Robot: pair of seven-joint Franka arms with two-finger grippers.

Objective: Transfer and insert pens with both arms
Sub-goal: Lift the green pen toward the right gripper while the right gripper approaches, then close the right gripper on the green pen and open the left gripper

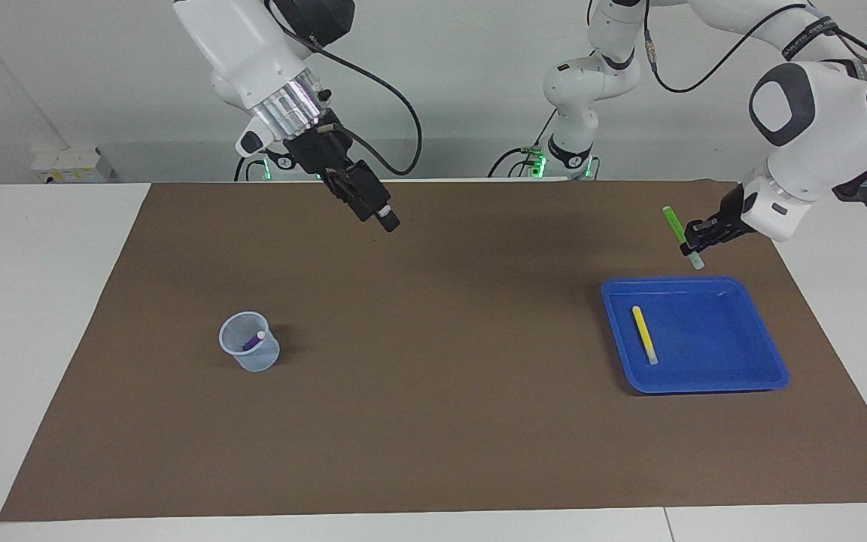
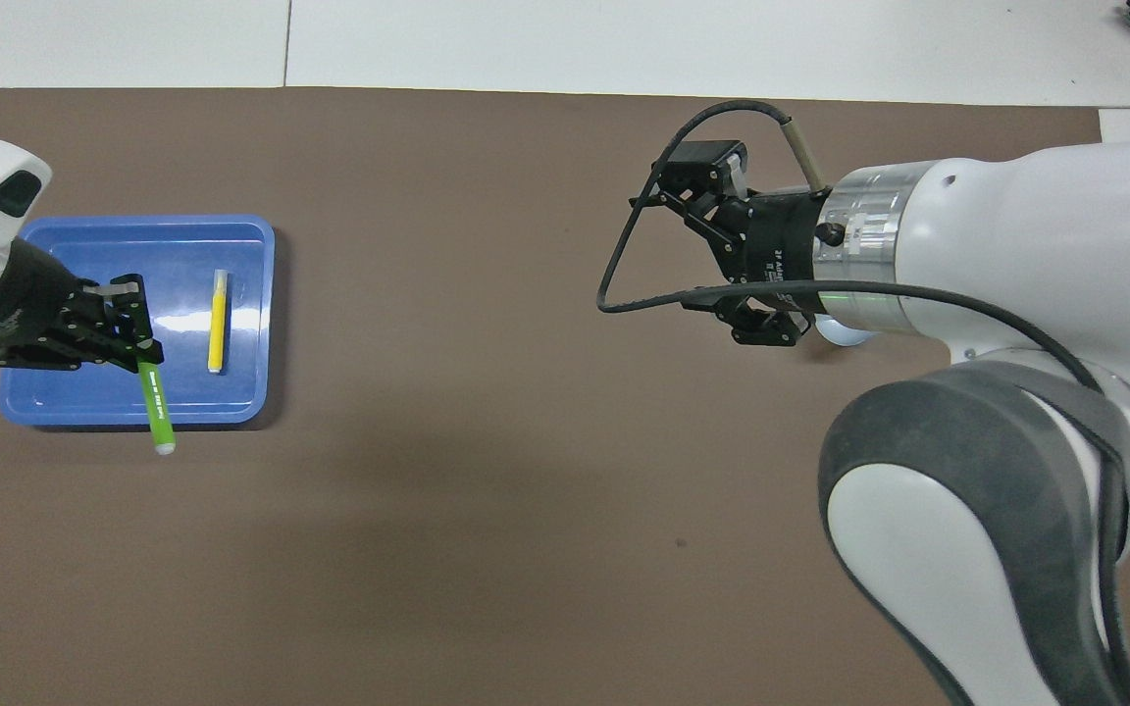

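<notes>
A: Facing view first. My left gripper (image 1: 693,239) is clenched on the thin green marker pen (image 1: 678,235), lifted clear over the shallow blue plastic tray (image 1: 768,374). The thin yellow marker pen (image 1: 645,335) lies in that tray; the purple marker pen (image 1: 253,340) stands in the small clear plastic cup (image 1: 250,352) toward the right arm's end.

B: And the right gripper (image 1: 377,213)?

A: Released, empty, high over the brown mat (image 1: 433,421). I judge we're mid-transfer: next I need both grippers to meet for a handover.

B: Overhead?

A: It shows the green pen's pale tip pointing toward the robots, and the right gripper's splayed fingers (image 2: 712,169). The right gripper covers most of the cup, so the purple pen is hidden there.
</notes>
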